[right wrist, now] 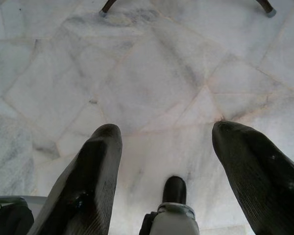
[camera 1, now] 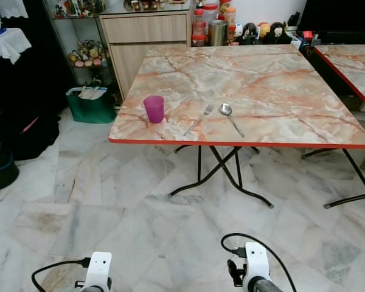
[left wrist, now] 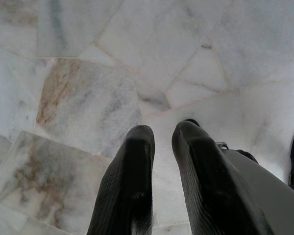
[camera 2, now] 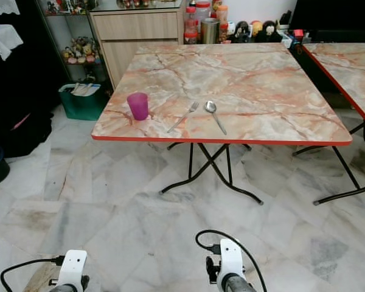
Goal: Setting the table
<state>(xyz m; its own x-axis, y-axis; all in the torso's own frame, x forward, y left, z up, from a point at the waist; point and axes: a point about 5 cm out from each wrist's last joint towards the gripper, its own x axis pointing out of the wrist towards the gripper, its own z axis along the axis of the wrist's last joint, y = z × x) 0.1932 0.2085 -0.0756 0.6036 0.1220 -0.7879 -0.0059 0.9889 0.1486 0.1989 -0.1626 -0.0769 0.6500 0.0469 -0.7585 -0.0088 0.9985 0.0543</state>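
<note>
Both my grippers hang low over the floor (right wrist: 152, 73), holding nothing: left gripper (left wrist: 161, 142) fingers nearly together, right gripper (right wrist: 166, 142) fingers spread. Far beyond them, cup (camera 1: 153, 109), fork (camera 1: 199, 118) and spoon (camera 1: 230, 117) wait on the table (camera 1: 280, 91).

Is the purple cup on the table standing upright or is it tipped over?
Upright. The purple cup stands on its base near the table corner, rim facing up, left of the fork.
</note>
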